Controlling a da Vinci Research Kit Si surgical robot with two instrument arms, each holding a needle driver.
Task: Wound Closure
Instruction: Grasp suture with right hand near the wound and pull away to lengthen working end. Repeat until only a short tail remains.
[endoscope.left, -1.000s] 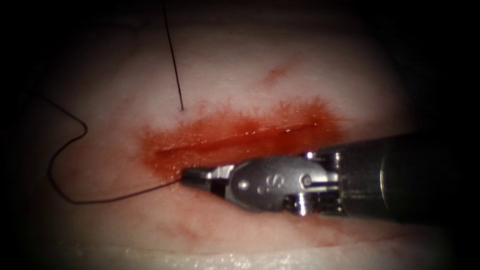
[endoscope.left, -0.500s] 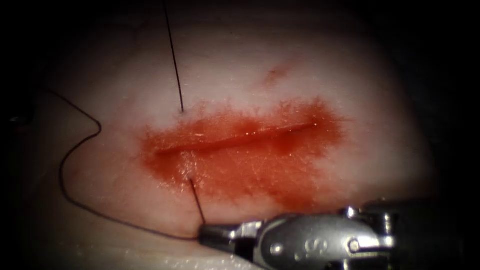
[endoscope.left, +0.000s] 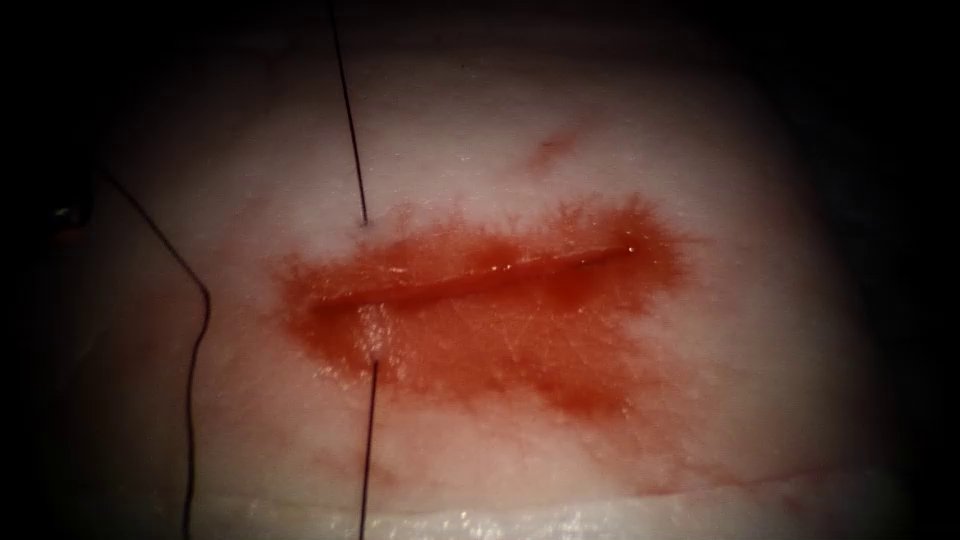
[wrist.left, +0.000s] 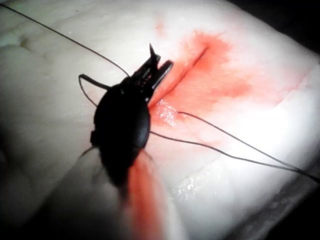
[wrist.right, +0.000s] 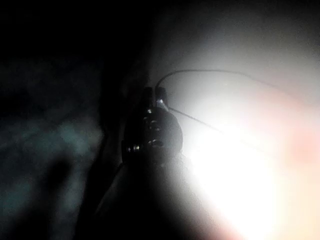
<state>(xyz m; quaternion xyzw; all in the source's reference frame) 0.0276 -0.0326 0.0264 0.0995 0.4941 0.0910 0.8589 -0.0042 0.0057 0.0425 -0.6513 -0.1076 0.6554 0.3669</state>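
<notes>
Tissue (endoscope.left: 600, 130) bears the cut (endoscope.left: 470, 275), thread (endoscope.left: 368, 440) crossing it

No readable text, label, brand, number or sign shows anywhere.

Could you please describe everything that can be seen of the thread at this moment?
The thread is thin, dark and single-stranded. In the endoscope view one length enters the tissue just above the cut near its left end; another leaves below it and runs straight down. A third strand curves down the tissue's left side. In the left wrist view two strands trail away from the cut across the tissue.
</notes>
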